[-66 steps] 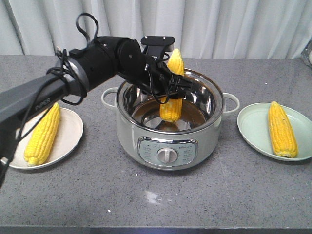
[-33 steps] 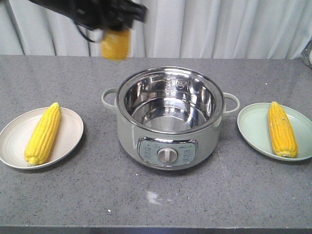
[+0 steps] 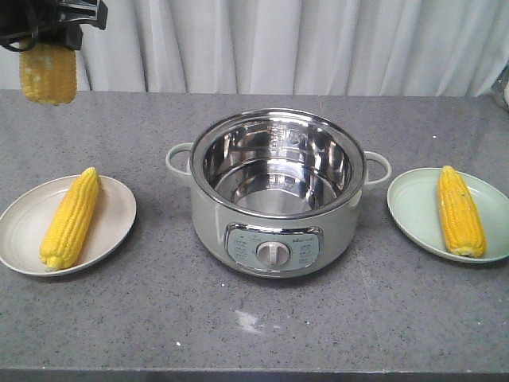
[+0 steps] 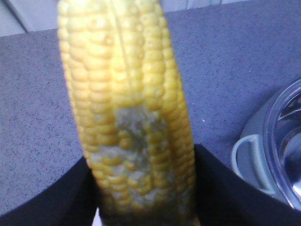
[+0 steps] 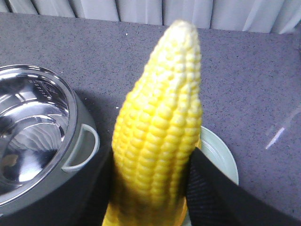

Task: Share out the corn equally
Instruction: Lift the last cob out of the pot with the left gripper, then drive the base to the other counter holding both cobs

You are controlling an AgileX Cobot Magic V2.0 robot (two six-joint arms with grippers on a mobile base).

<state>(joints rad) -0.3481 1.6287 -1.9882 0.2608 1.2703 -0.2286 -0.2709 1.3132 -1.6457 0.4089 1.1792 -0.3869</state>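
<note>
My left gripper [image 3: 52, 32] hangs high at the far left, shut on a cob of corn [image 3: 48, 73] that points down, behind and above the cream plate [image 3: 111, 215]. In the left wrist view that corn [image 4: 127, 94] fills the gap between the black fingers [image 4: 221, 188] of the left gripper [image 4: 141, 165]. One cob [image 3: 70, 218] lies on the cream plate and another [image 3: 460, 211] on the green plate [image 3: 413, 211]. In the right wrist view, my right gripper [image 5: 153, 157] is shut on a further cob [image 5: 162, 117] above the green plate [image 5: 218, 160]. The front view does not show the right gripper.
A steel electric pot [image 3: 274, 191] with side handles stands mid-table between the two plates, with no corn inside. Its rim [image 5: 56, 141] lies left of my right gripper. White curtains hang behind the grey table [image 3: 254, 326].
My left gripper lifted its cob out of the pot and carried it up and to the far left. The cobs on both plates have not moved.
</note>
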